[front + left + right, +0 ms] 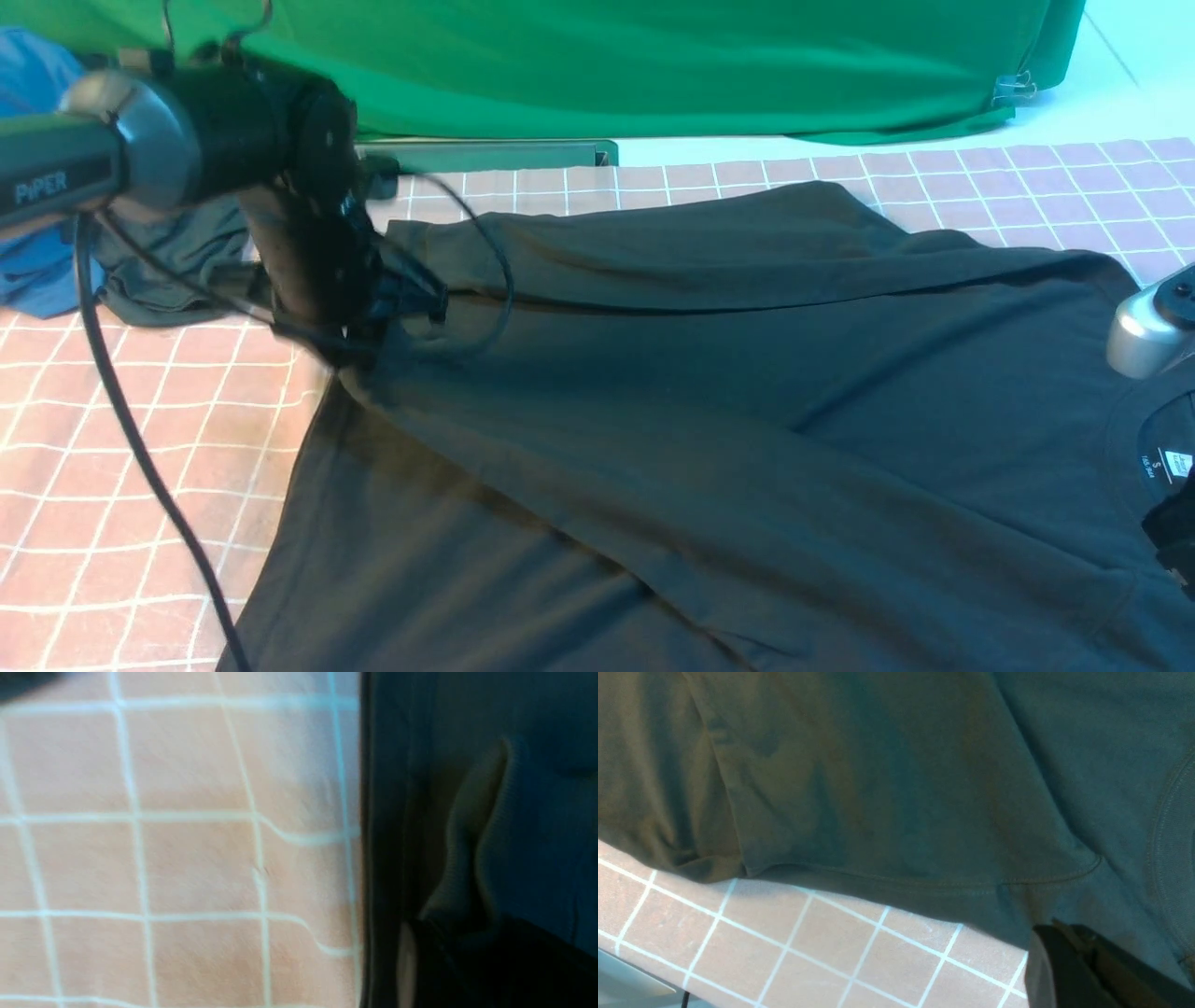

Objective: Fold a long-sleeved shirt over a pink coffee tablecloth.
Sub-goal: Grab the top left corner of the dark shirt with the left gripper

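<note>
Long-sleeved black soft-knit shirt [896, 373] lies spread on a wide pink tablecloth with a thin white grid [140, 448], its collar toward the right and one long strip of fabric running slantwise across its body.

At the far left, a rumpled blue cloth [33, 271] sits beside a bunched dark grey garment [168, 280], both partly behind the robot's left arm [233, 131]. That arm enters from the left edge, its lettered forearm nearly level, then bends sharply at the wrist so the last section drops steeply to the shirt's left part. A black cable loops out beside the wrist. The left end effector [364, 327] is down at the fabric, by a ribbed edge [488, 849] that gapes in a fold; blur and shadow hide whether its fingers are apart, together or clamped on the cloth.

Behind the shirt hangs a plain green backdrop cloth [653, 75], with a metal clip [1015, 89] near its right end.

At the right edge, only parts of the right arm [1153, 322] show, over the shirt near the collar. The right end effector [1057, 933] has its fingers together, above the shirt's collar end.
</note>
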Robot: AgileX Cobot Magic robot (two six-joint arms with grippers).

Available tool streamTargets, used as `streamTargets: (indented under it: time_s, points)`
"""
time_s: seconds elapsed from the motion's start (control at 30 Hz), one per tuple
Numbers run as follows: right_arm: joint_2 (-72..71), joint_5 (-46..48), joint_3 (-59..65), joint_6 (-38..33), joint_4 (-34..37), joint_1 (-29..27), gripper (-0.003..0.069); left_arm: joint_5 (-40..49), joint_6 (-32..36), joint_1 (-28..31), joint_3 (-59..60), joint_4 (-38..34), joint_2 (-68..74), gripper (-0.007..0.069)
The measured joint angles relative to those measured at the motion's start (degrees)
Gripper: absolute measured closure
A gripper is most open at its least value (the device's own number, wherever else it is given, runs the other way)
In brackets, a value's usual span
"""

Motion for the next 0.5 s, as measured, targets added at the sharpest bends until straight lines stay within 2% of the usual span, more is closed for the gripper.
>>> streamTargets:
  time_s: [0.07,0.17,0.3,0.5]
  points:
    - [0.0,0.0,0.0,0.0,0.0,0.0,0.0623,-0.3,-3.1,0.0,-4.1,0.6,0.0,0.0330]
    - [0.0,0.0,0.0,0.0,0.1,0.0,0.0623,-0.4,-5.9,0.0,-8.6,-1.0,0.0,0.0252]
    - [0.0,-0.3,0.0,0.1,0.1,0.0,0.0623,-2.0,-7.0,0.0,-12.2,-3.1,0.5,0.0214]
    - [0.0,-0.7,0.0,0.0,0.2,0.0,0.0623,-5.1,-8.8,0.6,-18.1,-4.2,8.8,0.0212]
